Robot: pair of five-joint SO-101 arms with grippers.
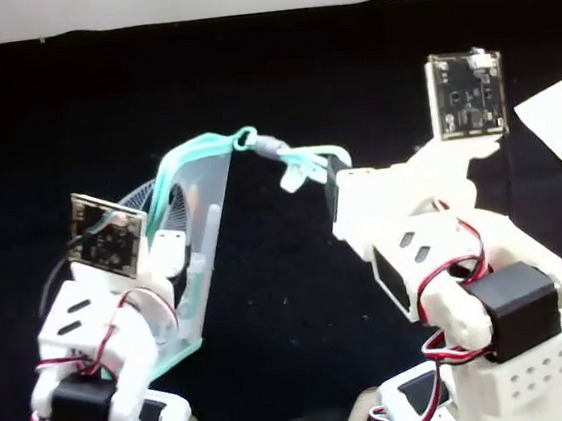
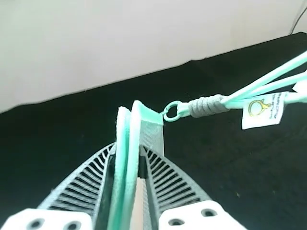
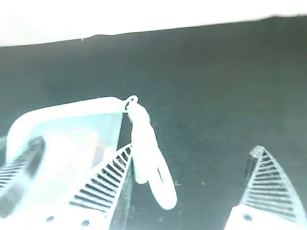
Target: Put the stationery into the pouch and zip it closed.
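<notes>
pouch: clear pouch (image 1: 204,193) with mint edging, held up off the black table (image 1: 300,299) on the left side; pale stick shapes (image 1: 209,228) show through its wall, can't say exactly what they are

left gripper: left gripper (image 2: 128,155) is pinching the pouch's mint edge flat between its fingers; looks like the only thing holding it up

zip pull: small ring (image 1: 245,137) at the pouch's top far corner; then a grey cord wrap (image 1: 273,149); then the mint pull loop (image 1: 305,155) running right toward the other arm; a little tag (image 2: 263,109) hangs off it

right gripper: right gripper (image 3: 192,149) has its jaws spread wide; the pull loop lies in the gap, just beside one finger, not pinched

zip: honestly can't tell if it's fully shut or not

risk, missed grab: the loop hugs one finger instead of sitting mid-gap; it's floppy, so I'd guess it could slide out as the jaws come together

risk, lost pouch: any tug to the right drags the whole pouch; the left grip is on a thin edge, so it might twist or slip free and drop to the table

risk, jam: pull off the zip's line and the slider probably binds

risk, spill: if the zip is still partly open and the pouch tips, the stick shapes could fall out
</notes>
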